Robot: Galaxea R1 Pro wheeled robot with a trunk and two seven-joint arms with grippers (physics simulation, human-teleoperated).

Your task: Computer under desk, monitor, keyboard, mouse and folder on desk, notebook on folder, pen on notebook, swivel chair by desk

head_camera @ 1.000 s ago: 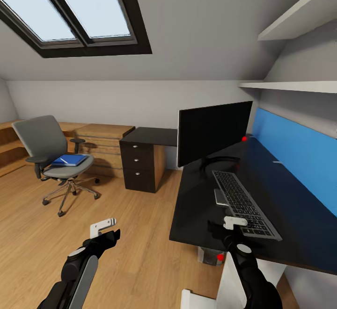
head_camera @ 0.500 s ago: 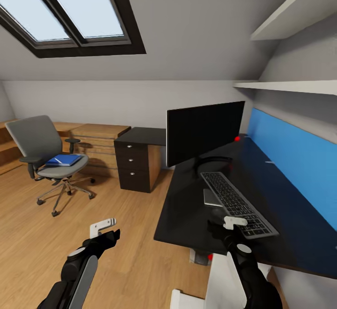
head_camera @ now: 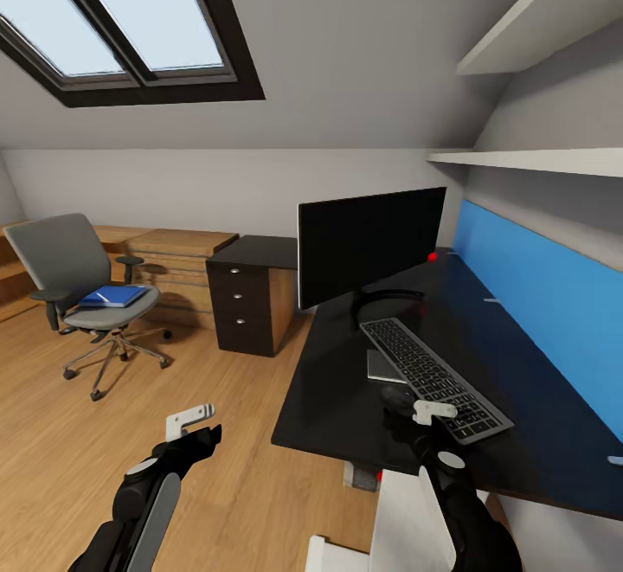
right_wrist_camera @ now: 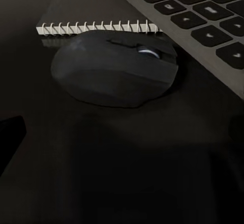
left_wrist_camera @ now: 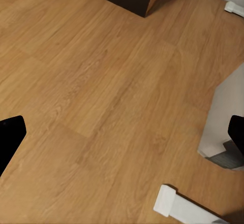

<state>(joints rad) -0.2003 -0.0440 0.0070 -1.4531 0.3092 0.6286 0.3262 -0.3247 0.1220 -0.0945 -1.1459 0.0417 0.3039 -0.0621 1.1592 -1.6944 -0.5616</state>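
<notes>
The monitor [head_camera: 370,245] stands on the black desk [head_camera: 333,399], with the keyboard [head_camera: 433,377] lying in front of it. A grey spiral notebook [head_camera: 381,366] pokes out from beside the keyboard, and the black mouse [head_camera: 399,396] rests just in front of it. My right gripper [head_camera: 414,423] hovers open just short of the mouse [right_wrist_camera: 114,74], close to the keyboard [right_wrist_camera: 203,10] and notebook [right_wrist_camera: 96,28]. Small white clips sit along the blue panel. The blue folder [head_camera: 111,297] lies on the swivel chair [head_camera: 82,282] at far left. My left gripper [head_camera: 197,433] hangs open over the floor. The computer [head_camera: 362,475] peeks out under the desk.
A black three-drawer unit [head_camera: 247,305] stands between chair and desk, with a light wooden chest [head_camera: 177,260] behind it. White shelves [head_camera: 536,159] hang over the desk. A white desk leg [left_wrist_camera: 223,117] and foot [left_wrist_camera: 183,209] stand on the wooden floor [left_wrist_camera: 101,92].
The whole head view has shifted, so the camera moved: desk, monitor and chair slid left in the picture. The mouse now shows by my right gripper. Both arms look unmoved.
</notes>
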